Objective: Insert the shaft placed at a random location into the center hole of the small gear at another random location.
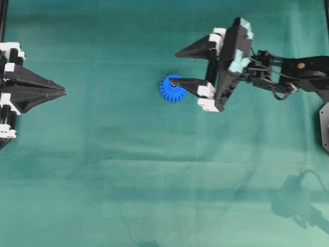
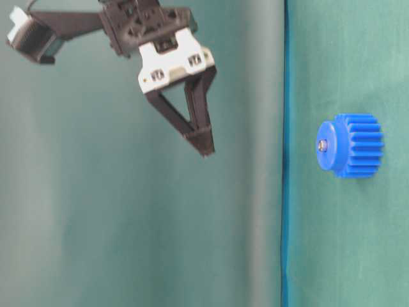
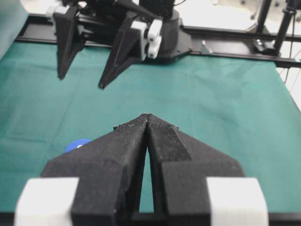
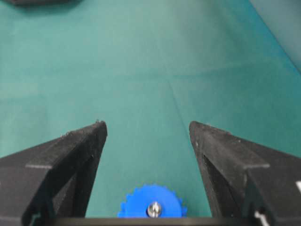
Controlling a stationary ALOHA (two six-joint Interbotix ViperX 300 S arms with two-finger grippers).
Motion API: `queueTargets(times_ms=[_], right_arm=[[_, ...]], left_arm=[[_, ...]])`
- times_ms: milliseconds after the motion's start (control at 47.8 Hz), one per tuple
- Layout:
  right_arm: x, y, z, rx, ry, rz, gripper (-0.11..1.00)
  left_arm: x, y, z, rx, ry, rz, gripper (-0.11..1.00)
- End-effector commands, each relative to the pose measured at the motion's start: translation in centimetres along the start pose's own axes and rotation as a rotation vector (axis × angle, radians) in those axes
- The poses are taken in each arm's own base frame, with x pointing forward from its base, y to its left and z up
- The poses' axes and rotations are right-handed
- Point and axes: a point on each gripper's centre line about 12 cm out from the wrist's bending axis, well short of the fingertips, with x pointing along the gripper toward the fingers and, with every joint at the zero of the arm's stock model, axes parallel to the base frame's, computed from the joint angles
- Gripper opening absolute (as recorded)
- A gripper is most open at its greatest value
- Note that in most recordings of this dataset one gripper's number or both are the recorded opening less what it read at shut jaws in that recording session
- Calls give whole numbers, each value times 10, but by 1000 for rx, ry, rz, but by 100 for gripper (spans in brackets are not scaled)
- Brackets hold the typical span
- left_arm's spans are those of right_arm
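Right hand hides part of small gear (image 3: 77, 144).

Surface (image 1: 103, 170): covered edge to edge by a green cloth, lightly creased, with long shallow folds across its lower half in the overhead view. Soft shadows (image 1: 300, 203) lie toward the lower right corner. Black frame rails (image 3: 225, 44) border the far edge in the left wrist view, with upright black posts (image 3: 265, 19) behind them. Beyond the rails the room is pale and brightly lit, its details blurred. Lighting: even and diffuse.
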Motion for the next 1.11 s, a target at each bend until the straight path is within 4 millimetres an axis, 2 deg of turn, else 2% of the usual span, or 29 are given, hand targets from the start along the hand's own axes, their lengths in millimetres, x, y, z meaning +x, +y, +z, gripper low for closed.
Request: queueTargets(times_ms=[0,418,627,857,1087], right_arm=[[-16,2,10,0,-37,12,73],[-97,-2,-5,11,-48,35,73],[-129,-1,-6,9,-17,57,73],[-149,-1,-10,8,1,71,73],[-152,-3,-16,8,10,69,73]], left_arm=[[1,0,3,0,-5,0,0],[0,0,3,1,0,-1,0],[0,0,4,1,-3,1,0],[0,0,3,-2,-2,0,0],[0,0,3,-2,0,0,0]])
